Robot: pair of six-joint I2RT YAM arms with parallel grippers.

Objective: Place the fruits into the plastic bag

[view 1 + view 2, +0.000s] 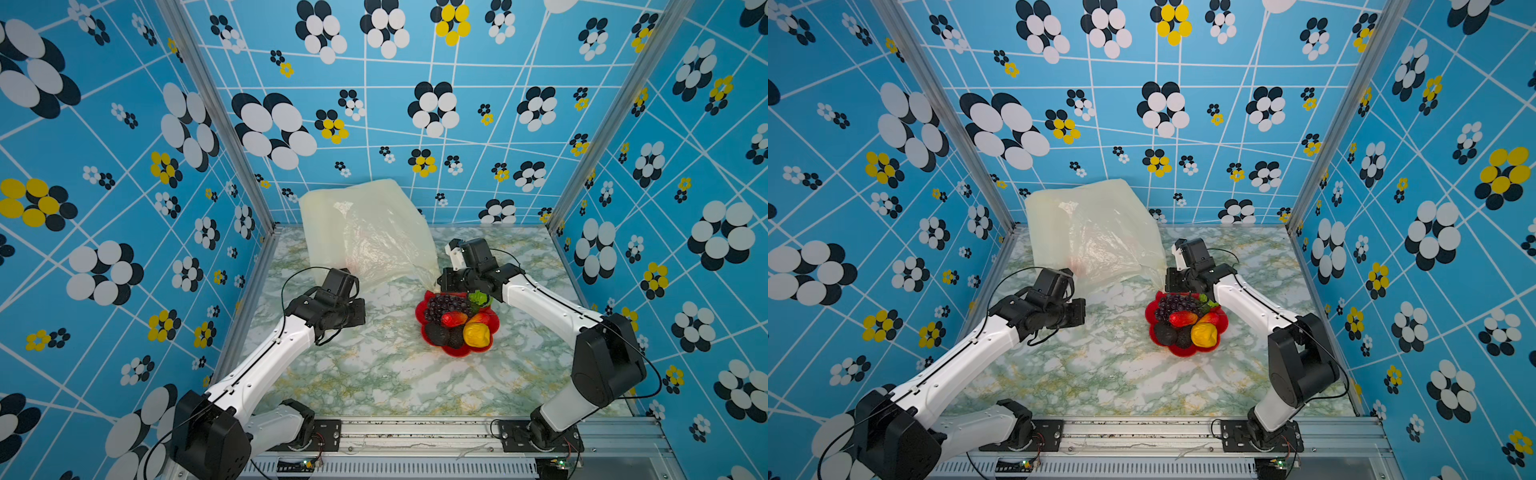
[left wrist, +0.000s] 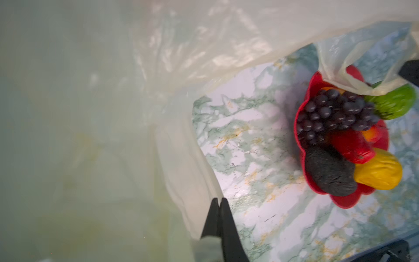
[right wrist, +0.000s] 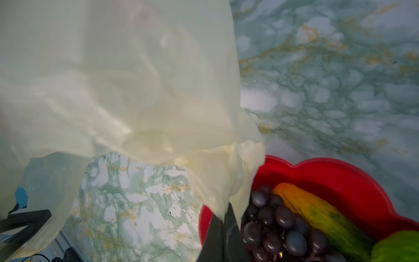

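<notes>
While both grippers pinch it, the plastic bag [image 1: 365, 232] spreads out puffy between them over the marble table [image 1: 374, 382]. In the left wrist view, the left gripper [image 2: 218, 200] has its two black fingers pressed tight together on one thin edge of the bag. In the right wrist view, the right gripper [image 3: 226, 212] squeezes another bit of the bag right at its tips. The fruits [image 1: 454, 319] all sit in the red flower-shaped plate [image 1: 459, 353]. The plate's rim lies right by the right gripper's tips and well off to the side of the left gripper. The grape bunch [image 3: 272, 226] is just beside the right gripper. The yellow fruit [image 2: 378, 173] and the black bumpy fruit [image 2: 328, 172] lie on the far side of the plate from it.
</notes>
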